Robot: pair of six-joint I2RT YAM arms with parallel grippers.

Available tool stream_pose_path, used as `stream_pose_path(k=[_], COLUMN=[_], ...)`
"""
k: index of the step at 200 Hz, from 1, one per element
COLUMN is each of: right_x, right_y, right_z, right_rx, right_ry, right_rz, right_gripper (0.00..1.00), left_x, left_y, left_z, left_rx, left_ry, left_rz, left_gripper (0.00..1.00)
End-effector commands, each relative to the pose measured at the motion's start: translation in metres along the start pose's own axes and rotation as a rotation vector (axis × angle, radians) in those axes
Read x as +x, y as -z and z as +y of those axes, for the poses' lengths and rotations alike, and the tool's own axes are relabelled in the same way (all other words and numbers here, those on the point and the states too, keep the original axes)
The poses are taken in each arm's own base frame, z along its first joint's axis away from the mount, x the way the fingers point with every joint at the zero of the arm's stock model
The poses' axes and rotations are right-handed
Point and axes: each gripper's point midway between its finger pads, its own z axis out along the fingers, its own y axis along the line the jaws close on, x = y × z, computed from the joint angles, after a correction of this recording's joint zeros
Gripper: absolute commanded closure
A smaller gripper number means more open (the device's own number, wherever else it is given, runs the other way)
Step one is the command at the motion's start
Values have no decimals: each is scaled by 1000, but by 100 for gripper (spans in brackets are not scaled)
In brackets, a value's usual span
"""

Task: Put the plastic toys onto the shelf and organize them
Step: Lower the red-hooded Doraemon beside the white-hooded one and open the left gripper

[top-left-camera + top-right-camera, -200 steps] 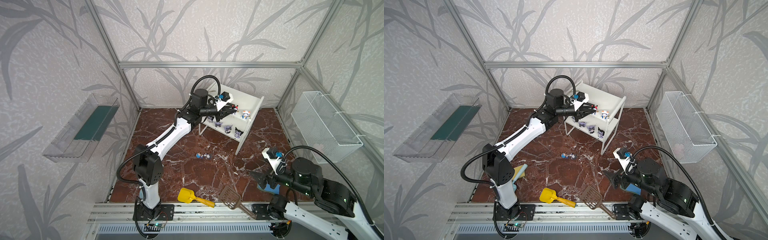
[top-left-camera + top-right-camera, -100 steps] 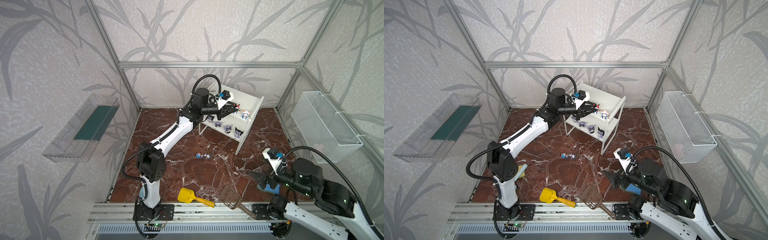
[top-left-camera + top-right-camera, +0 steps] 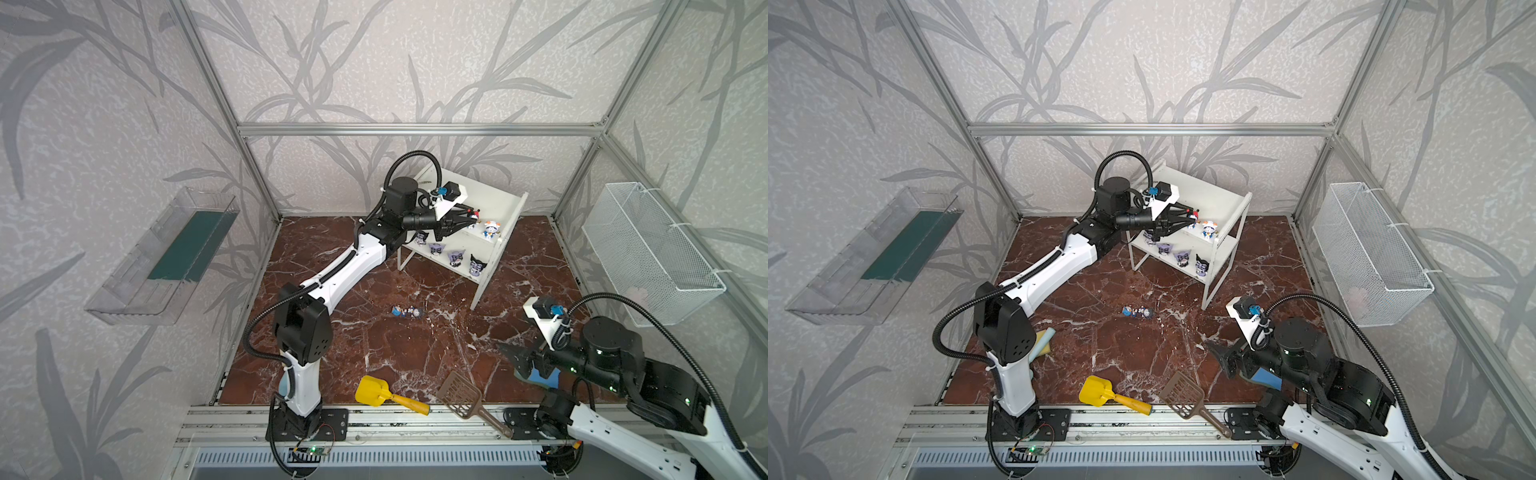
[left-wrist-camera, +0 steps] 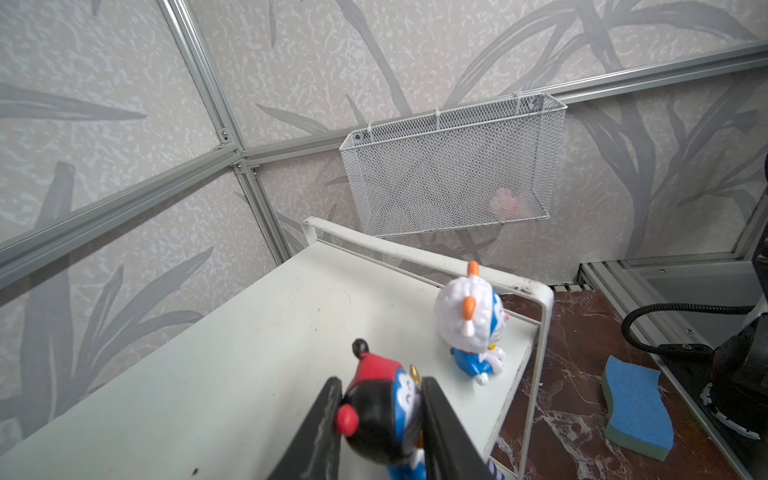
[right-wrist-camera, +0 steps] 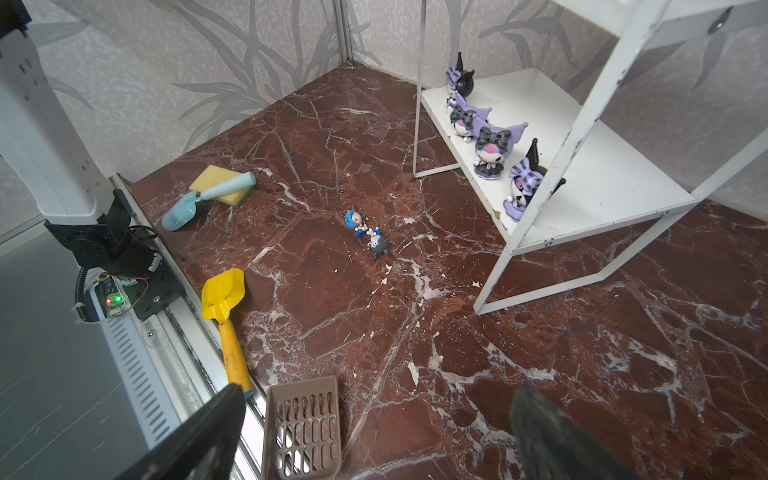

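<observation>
The left gripper (image 4: 380,384) reaches over the top tier of a small white two-tier wooden shelf (image 4: 249,353). It clasps a thumb-sized blue-and-white plastic figurine with a red-and-black head (image 4: 374,419), with one black finger against each side of the toy. The toy sits at or just above the board (its base is hidden). Just beside it, near the shelf's side panel, stands a blue-and-white figurine with an orange-and-white head (image 4: 469,328).

Four black-and-purple pointed-ear figurines (image 5: 490,153) line the lower tier. Two more small blue-and-white figurines (image 5: 368,232) lie touching each other on the red marble floor (image 5: 540,374), well apart from the shelf. The right gripper (image 5: 378,392) hangs over that floor, spread wide and empty.

The likely risk is in the release. If the fingers part unevenly or draw back at a slant, a pad could drag the held toy over. That could knock its neighbour or tip either one off the tier's open edge.
</observation>
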Motion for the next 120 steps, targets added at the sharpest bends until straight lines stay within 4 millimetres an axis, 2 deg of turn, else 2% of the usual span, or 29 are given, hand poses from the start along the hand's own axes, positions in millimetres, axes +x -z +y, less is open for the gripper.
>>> stream_pose_path(k=[1,56,120], right_x=[-3,-2,-2], right_y=[-1,-4,-6], right_z=[3,5,5], right_rx=[-17,-24,-27], right_ry=[4,5,14], right_rz=[-13,-4,1], right_gripper=[1,1,1], left_x=[-10,-11,-18], left_y=[5,8,12], left_z=[-7,-6,-5], left_rx=[6,-8,-27], left_ry=[-24,-30,-55], left_rz=[-19,-19,-11], left_gripper=[64,53,48])
